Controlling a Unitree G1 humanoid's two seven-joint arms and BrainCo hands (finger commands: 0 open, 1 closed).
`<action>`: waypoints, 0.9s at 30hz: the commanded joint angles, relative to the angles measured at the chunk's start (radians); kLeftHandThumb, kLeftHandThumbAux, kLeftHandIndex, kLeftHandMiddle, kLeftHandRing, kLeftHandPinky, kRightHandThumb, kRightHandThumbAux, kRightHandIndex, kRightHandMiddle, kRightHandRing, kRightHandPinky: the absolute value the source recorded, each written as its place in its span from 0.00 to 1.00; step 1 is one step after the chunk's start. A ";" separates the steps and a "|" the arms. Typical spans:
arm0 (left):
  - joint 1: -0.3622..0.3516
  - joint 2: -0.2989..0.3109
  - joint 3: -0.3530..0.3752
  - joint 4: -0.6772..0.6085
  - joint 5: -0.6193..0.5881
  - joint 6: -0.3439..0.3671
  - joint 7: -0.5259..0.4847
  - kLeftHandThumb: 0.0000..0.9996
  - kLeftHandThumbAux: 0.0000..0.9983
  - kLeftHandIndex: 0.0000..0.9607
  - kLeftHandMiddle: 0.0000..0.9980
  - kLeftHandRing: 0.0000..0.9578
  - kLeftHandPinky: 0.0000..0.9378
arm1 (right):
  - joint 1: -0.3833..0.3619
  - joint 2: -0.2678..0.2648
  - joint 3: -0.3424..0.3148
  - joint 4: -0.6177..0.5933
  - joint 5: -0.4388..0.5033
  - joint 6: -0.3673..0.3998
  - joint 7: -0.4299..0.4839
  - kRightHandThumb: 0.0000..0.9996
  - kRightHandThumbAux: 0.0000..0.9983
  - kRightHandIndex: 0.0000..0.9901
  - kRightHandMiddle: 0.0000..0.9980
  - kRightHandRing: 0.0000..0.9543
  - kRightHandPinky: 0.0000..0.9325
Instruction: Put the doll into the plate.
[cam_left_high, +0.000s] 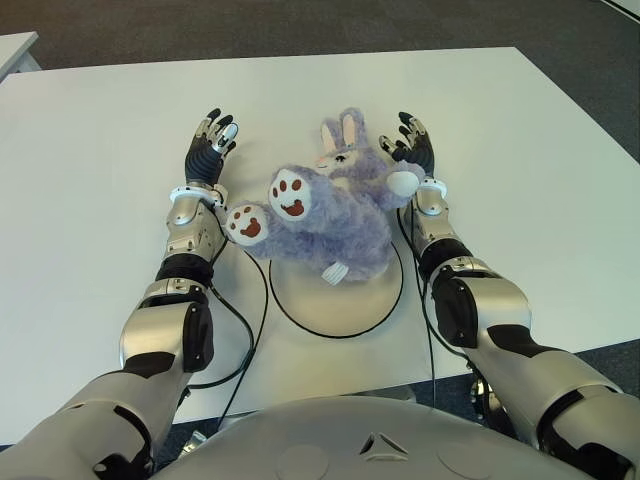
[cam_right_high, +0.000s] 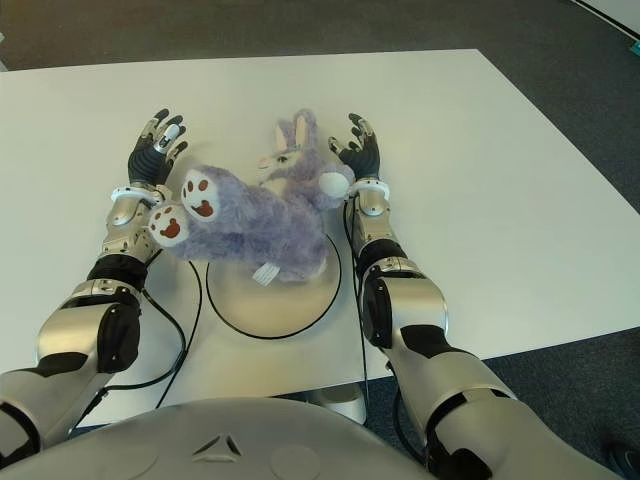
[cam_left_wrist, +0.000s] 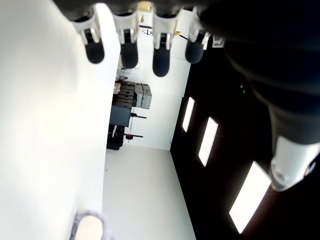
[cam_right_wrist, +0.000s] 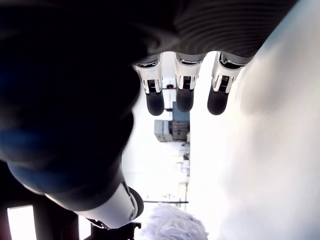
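Note:
A purple plush rabbit doll (cam_left_high: 325, 215) with white paws lies on its back across the far half of a white round plate (cam_left_high: 345, 300) with a dark rim. Its head and ears (cam_left_high: 342, 135) point away from me, beyond the plate. One foot sticks out past the plate toward my left wrist. My left hand (cam_left_high: 209, 145) is open, palm facing inward, to the left of the doll and holds nothing. My right hand (cam_left_high: 412, 143) is open, fingers spread, just right of the doll's head, with the doll's white paw (cam_left_high: 403, 182) against its wrist.
The white table (cam_left_high: 100, 130) stretches wide on both sides and behind the doll. Black cables (cam_left_high: 250, 330) loop over the table near the plate's left and right rims. Dark floor shows past the far edge.

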 joint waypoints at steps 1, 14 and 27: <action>0.034 -0.006 0.007 0.046 -0.003 0.019 -0.006 0.00 0.61 0.11 0.15 0.10 0.07 | 0.098 0.019 -0.004 0.054 0.016 0.038 0.002 0.44 0.89 0.15 0.09 0.06 0.10; 0.021 -0.002 0.025 0.064 -0.007 -0.002 0.016 0.00 0.64 0.11 0.15 0.10 0.06 | 0.099 0.016 -0.007 0.054 0.023 0.034 0.010 0.47 0.89 0.15 0.10 0.07 0.10; 0.008 0.001 0.048 0.091 -0.010 -0.016 0.015 0.00 0.63 0.11 0.14 0.10 0.07 | 0.100 0.015 -0.004 0.054 0.025 0.031 0.012 0.46 0.89 0.14 0.09 0.07 0.09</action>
